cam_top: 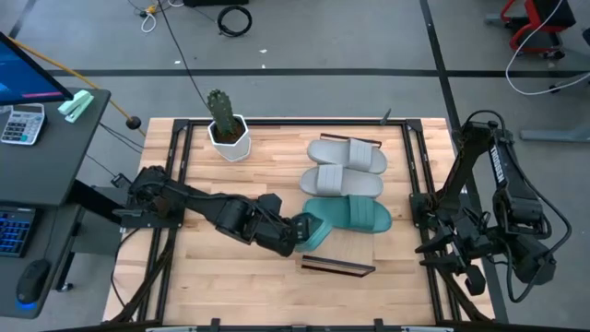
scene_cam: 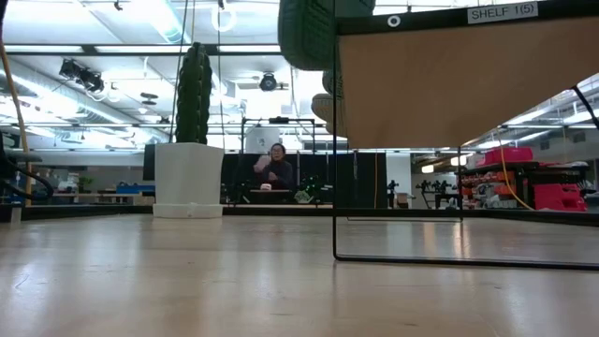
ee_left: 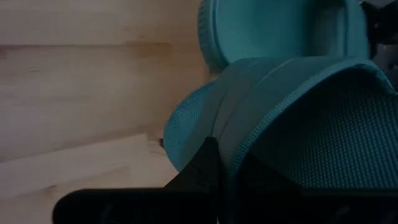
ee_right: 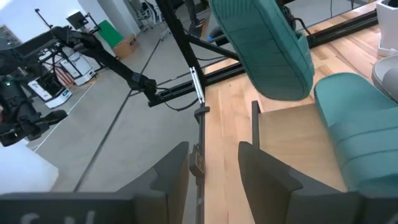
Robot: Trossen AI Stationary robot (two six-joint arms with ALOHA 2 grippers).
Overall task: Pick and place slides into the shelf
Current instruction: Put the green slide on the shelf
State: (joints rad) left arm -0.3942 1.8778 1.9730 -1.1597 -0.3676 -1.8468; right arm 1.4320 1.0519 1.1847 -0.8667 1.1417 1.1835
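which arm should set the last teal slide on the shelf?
Left. The left gripper is shut on the teal slide, held beside the shelf. The right gripper is parked open off the table's edge.

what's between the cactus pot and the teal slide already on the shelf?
In the high view, two grey slides lie side by side on the shelf, between the cactus pot and the teal slide.

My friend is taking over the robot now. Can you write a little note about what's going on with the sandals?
Left gripper: shut on a teal slide, lifted at the shelf's left edge.
Right gripper: open, empty, parked at the table's right side.
Done: two grey slides and the other teal slide lie side by side on the shelf.
Left: set the held slide in the bare spot beside them, then let go.
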